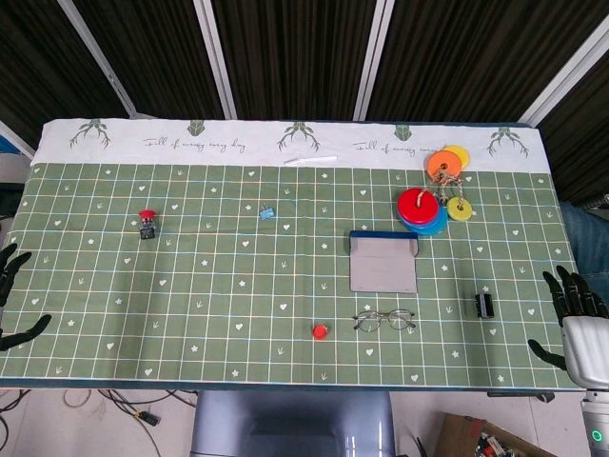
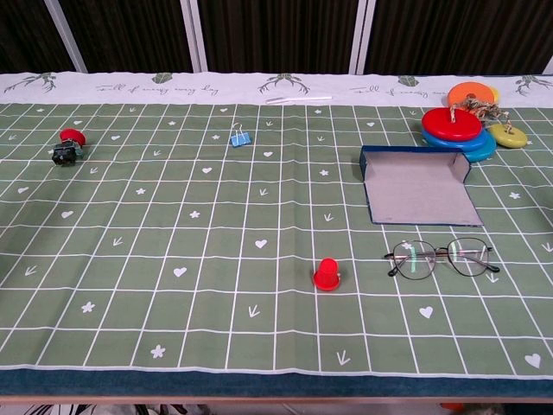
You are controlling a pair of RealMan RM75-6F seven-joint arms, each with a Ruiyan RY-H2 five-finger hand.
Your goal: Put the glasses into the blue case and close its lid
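Lying near the front edge of the worktop (image 1: 190, 286), the glasses (image 1: 384, 320) are thin dark wire frames with rounded lenses, arms folded, resting flat on the green patterned cloth. Just behind them, not touching, sits the blue case (image 1: 383, 262), lid open, its grey lining facing up and its blue walls showing along the far side.

The head view alone shows the hands: the left robot hand (image 1: 11, 290) at the left edge of the worktop and the right robot hand (image 1: 574, 309) at the right edge, both with dark fingers spread and holding nothing, well apart from the glasses. It also shows a small black object (image 1: 484, 305) to the right of the glasses. The chest view gives the closer look, showing the lenses' faint tint and the red cap (image 2: 327, 274) to their left as cone-like.

The left robot hand is cut off by the frame. The black object is too small to identify.
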